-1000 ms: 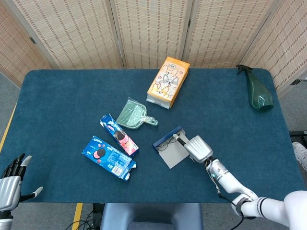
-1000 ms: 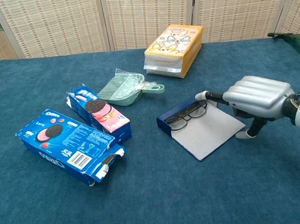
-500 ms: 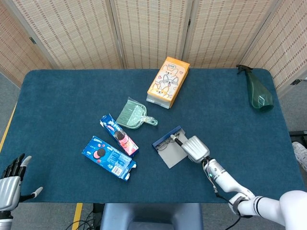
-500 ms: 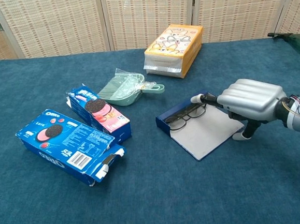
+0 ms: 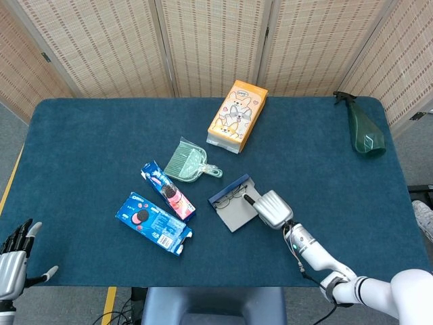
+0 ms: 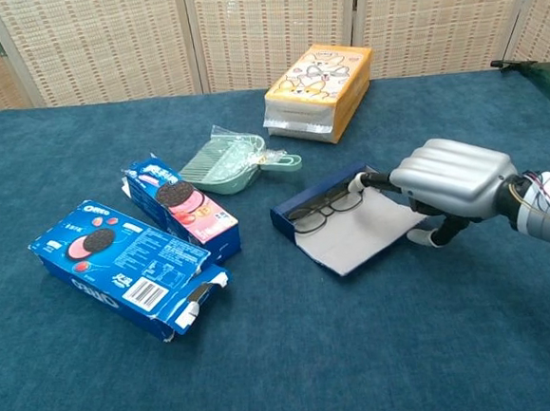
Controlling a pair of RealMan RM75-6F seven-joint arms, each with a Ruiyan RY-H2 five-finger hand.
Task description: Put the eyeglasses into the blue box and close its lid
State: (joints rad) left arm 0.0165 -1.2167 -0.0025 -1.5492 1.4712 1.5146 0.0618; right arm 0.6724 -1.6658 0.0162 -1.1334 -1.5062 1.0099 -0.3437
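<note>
Chest view: the right hand (image 6: 453,190) lies palm down at the right end of the open blue box (image 6: 345,221), its finger and thumb apart, one at the box's far right corner and the other at the lid's right edge, holding nothing. The eyeglasses (image 6: 325,208) lie inside the dark blue tray of the box, along its far edge. The pale grey lid (image 6: 359,239) is tilted slightly up off the table, flapped open toward the camera, so it is not yet closed.

Compared with a second ago, the whole box has slid to the left and turned slightly under the hand's push, carrying the eyeglasses with it, and the hand has followed. The box now sits nearer the pink Oreo pack (image 6: 182,208) and the green dustpan (image 6: 233,160). This suggests that the first part of the task is done and that the push moved the box rather than folding the lid, which is what remains.

In the head view, the left hand (image 5: 11,255) rests at the table's near left corner, fingers spread and empty, well apart from everything.
</note>
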